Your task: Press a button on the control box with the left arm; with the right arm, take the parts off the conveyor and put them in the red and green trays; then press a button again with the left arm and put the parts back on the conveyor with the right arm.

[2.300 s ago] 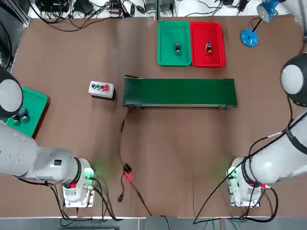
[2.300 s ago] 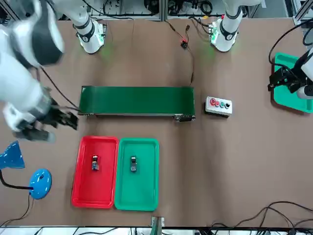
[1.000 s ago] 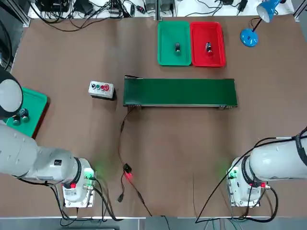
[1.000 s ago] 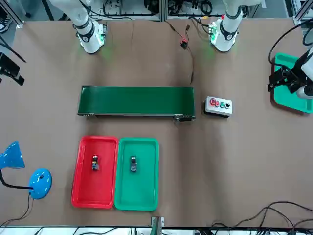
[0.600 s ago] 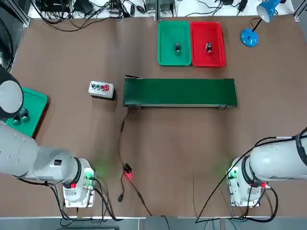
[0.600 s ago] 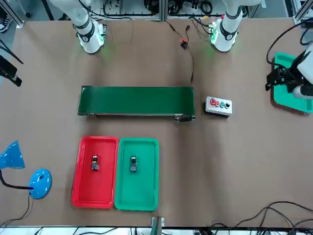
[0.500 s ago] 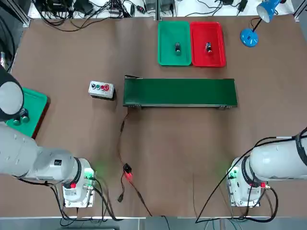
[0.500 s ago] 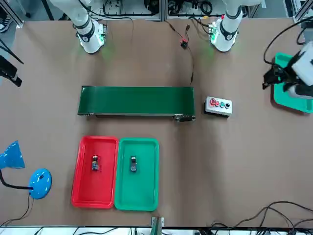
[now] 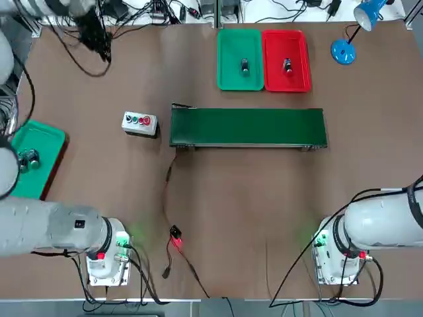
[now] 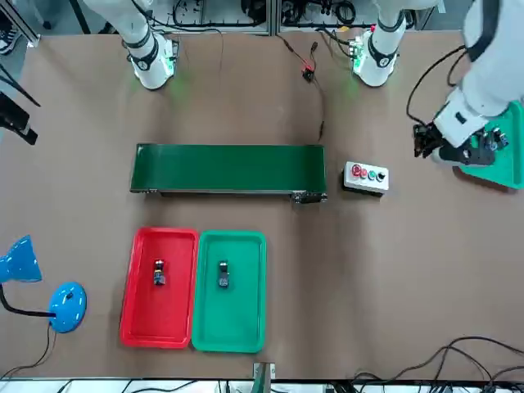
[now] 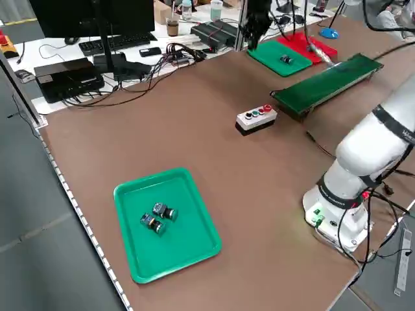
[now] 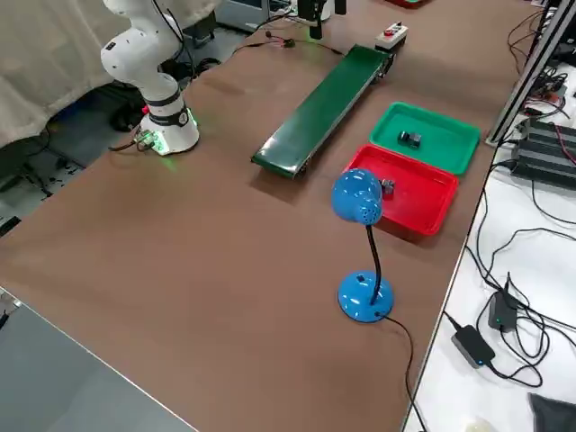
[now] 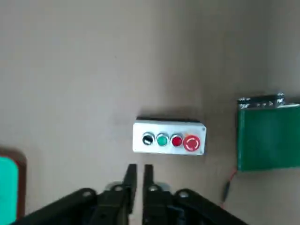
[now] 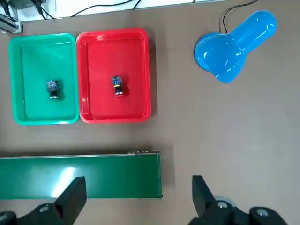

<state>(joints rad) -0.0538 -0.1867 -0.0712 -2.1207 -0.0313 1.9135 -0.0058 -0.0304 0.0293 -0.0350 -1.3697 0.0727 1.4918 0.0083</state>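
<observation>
Hovering high above the table, the left gripper [image 13: 138, 185] has its fingers nearly closed and empty, likely so the narrow tips can poke a button. Going left to right in the top view: a spare green tray [image 9: 36, 158] at 9 o'clock, then the control box [image 9: 140, 123], just off the conveyor [image 9: 248, 127] end, the belt bare. At 12 o'clock the green tray [image 9: 240, 59] and red tray [image 9: 286, 61] touch, one part [image 9: 244, 65] in green, another part [image 9: 287, 65] in red, sorted. The right gripper [image 14: 136, 201] is spread wide, empty, parked high at 3 o'clock.
</observation>
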